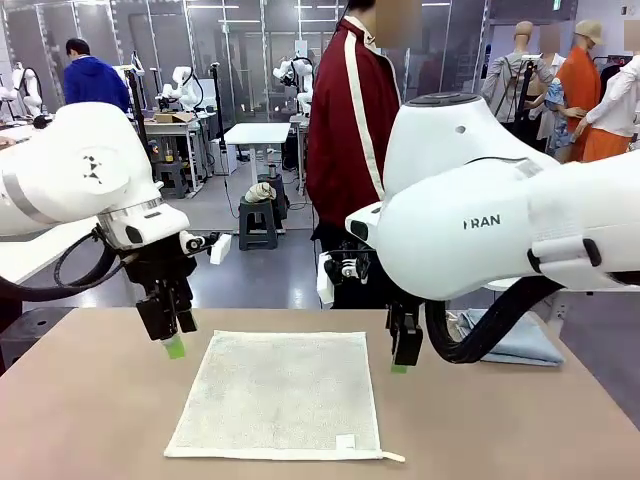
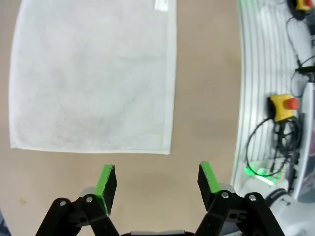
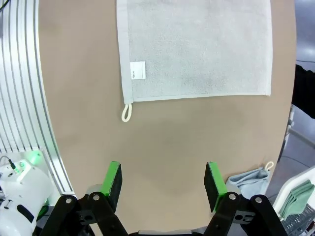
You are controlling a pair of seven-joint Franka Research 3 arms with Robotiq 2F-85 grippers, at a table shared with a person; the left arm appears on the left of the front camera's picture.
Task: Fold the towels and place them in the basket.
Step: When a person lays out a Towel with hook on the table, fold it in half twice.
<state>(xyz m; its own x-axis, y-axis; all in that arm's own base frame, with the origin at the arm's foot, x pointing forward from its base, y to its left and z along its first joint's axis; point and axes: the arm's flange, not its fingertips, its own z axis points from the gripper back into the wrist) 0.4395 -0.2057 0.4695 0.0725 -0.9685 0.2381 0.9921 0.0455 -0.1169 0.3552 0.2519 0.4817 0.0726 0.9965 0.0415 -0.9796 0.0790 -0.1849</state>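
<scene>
Cream-white terry towel [image 1: 280, 395], 1 item: lies flat and unfolded on the brown table [image 1: 80, 400], square to the near edge. Its label [image 1: 345, 441] and hanging loop [image 1: 393, 457] sit at the near-right corner.

Pale blue towel [image 1: 510, 340], 1 item: loosely heaped at the table's far right, partly behind the right arm and well apart from the cream one.

Left gripper [image 1: 175, 345]: fingers spread wide, nothing between them, well above bare table just beside the cream towel's near-left corner.

Right gripper [image 1: 400, 365]: fingers likewise spread and empty, out from the towel's right edge, nearer its near-right corner. Neither gripper touches the table.

Step in hand, judged: the 1st fold of the cream towel, not yet begun.

Handling notes, judged:
- Each gripper needs to shift inward onto its own far corner, so that 1 pad slides under the hem and 1 comes down on top.
- Terry is limp, so a shallow pinch would likely slip. A bite well onto the hem is safer.
- Both corners should lift together and travel level toward the near edge, or the fold will skew.
- The far edge should land flush on the near edge, with the loop tucked inside.
- The basket comes after folding.
</scene>
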